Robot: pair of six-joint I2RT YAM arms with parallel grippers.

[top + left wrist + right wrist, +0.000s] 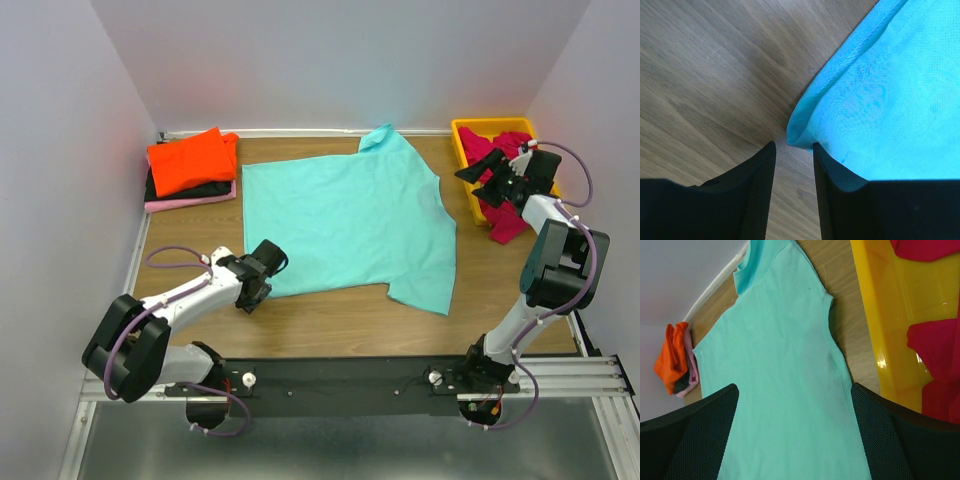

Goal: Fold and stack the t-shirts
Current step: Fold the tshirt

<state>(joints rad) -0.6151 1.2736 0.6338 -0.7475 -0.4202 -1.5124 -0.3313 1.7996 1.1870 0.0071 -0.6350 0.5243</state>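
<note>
Turquoise t-shirt corner sits just ahead of the left end effector.

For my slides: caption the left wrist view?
Left gripper, slightly open, at a hemmed corner of the turquoise t-shirt on the wooden table.

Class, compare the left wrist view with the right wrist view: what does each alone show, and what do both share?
Left wrist only: the left gripper, open at a hem corner. Right wrist only: the right gripper, open, the yellow tray, magenta cloth and the orange-red t-shirt. Both: the turquoise t-shirt on the wooden table.
</note>
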